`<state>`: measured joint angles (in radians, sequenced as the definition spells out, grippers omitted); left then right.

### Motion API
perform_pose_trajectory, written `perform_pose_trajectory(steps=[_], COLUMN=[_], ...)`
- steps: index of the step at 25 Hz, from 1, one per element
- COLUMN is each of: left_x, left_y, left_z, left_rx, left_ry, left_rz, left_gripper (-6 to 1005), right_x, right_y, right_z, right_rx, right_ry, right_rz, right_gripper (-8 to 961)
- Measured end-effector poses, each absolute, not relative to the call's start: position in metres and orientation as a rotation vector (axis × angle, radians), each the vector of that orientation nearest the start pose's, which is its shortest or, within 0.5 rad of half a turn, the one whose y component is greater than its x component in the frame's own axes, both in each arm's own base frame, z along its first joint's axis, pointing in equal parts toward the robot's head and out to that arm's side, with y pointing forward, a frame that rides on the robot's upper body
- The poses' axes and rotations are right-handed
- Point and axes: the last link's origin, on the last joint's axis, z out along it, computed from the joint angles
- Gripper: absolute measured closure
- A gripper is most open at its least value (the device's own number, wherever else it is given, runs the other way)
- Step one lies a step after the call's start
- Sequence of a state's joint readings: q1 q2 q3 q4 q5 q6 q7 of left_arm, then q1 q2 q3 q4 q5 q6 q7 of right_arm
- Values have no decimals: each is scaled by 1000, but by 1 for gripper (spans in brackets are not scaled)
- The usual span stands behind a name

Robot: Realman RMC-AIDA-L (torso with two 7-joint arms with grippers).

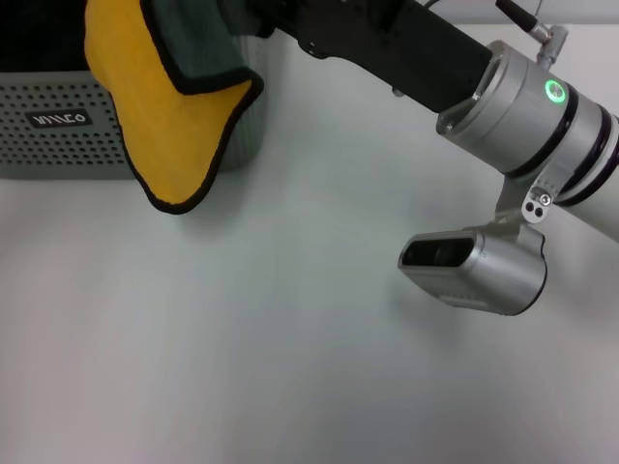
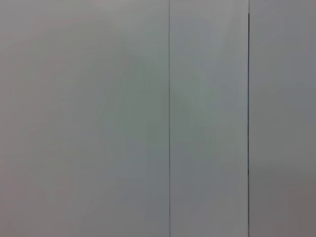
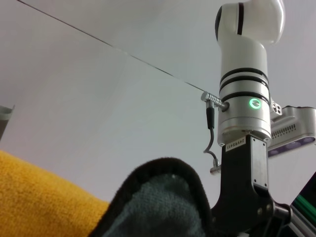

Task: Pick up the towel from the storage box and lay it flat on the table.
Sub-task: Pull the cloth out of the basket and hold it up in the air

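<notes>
The towel (image 1: 198,48) is dark grey-green with black edging and hangs at the top left of the head view. A yellow cloth face (image 1: 164,126) with the same black edging hangs below it, in front of the storage box (image 1: 58,145). I cannot tell whether they are one cloth or two. My right gripper (image 1: 253,19) reaches in from the right and is closing on the grey-green cloth; its fingertips are hidden by the cloth and the picture's edge. In the right wrist view the grey-green fold (image 3: 158,207) and the yellow face (image 3: 44,197) lie close below. The left gripper's black body shows in the right wrist view.
The box stands at the table's (image 1: 290,338) far left and carries a black label (image 1: 60,119). The right arm's silver wrist camera (image 1: 474,271) hangs over the table's right part. The left wrist view shows only pale panels. An arm with a green ring (image 3: 254,103) rises in the right wrist view.
</notes>
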<state>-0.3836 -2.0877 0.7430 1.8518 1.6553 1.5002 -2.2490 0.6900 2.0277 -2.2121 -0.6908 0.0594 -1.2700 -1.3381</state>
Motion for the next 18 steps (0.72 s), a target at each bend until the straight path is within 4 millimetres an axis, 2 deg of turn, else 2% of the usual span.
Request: perform_pose_trajectory(steps=[8,13,18], left_x=[-101,-100,-101], left_y=[311,311,312], left_z=[191,191,191], left_rx=[-2301,-2300,-2299], left_ry=[-341,-340,-341], left_rz=[-915,-916,-917], left_gripper=[998,998,998], right_x=[60,61,61], right_y=[336,337,336], right_z=[-54,-55,-54], right_rx=[-1073,-1078,-1077], right_ry=[-1529,-1524,-1522], right_rz=[469,464,468], right_gripper=[422,598,642])
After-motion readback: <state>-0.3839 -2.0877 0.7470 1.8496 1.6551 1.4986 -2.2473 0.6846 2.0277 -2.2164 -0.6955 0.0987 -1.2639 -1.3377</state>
